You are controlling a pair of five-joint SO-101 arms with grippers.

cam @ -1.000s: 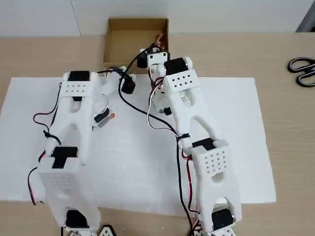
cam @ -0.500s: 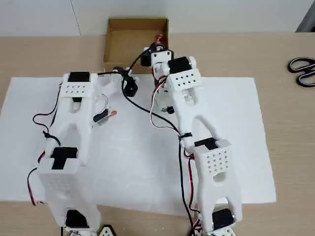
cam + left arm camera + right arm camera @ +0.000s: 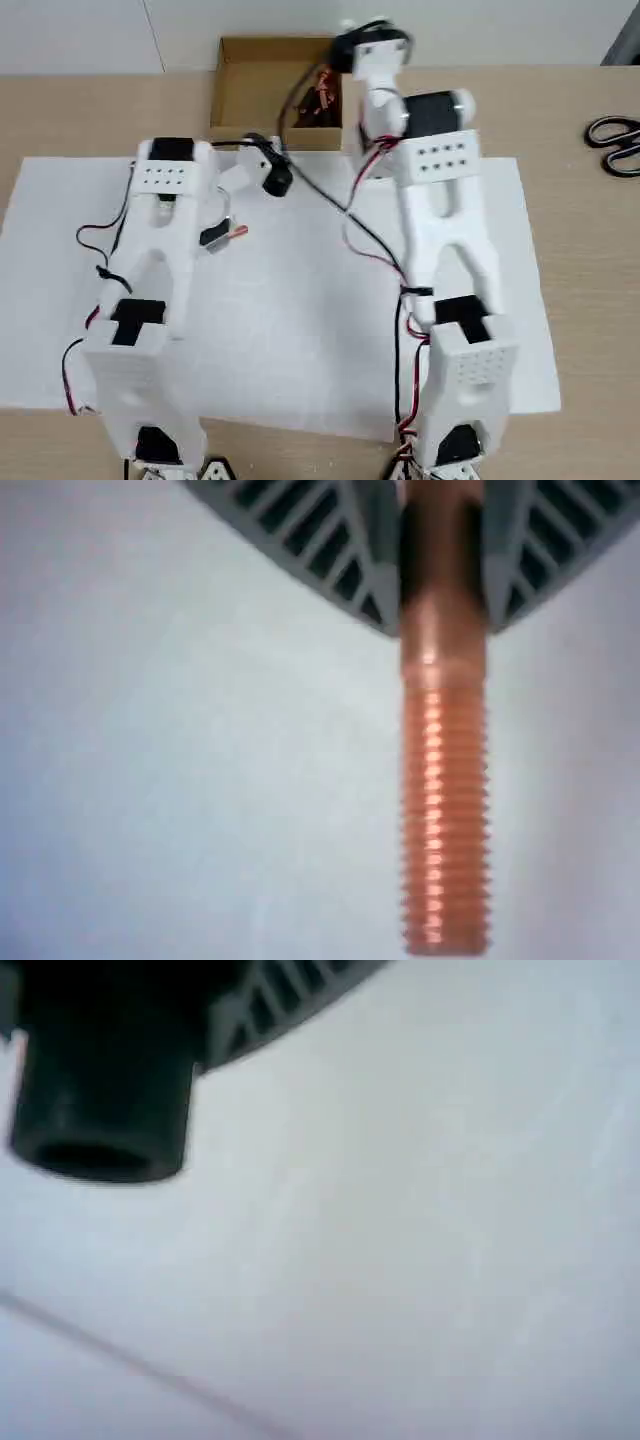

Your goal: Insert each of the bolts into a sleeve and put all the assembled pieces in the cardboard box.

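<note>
White sheet [image 3: 300,300] spreads across the table; cardboard box [image 3: 255,85] sits at its far edge; left gripper [image 3: 442,535] is clenched on a copper bolt [image 3: 444,780], threaded end jutting beyond the fingertips, over the sheet; right gripper [image 3: 105,1000] grasps a black sleeve [image 3: 100,1110], open end protruding.

Light wooden surface [image 3: 570,100]. Large white sheet [image 3: 300,330] covers middle, reaching left edge and almost near edge. Open cardboard box [image 3: 250,90] at far edge, touching sheet's far border. Scissors [image 3: 615,145], black-handled, at right edge, off sheet. Left arm base [image 3: 150,440], right arm base [image 3: 455,450] at near edge.
</note>
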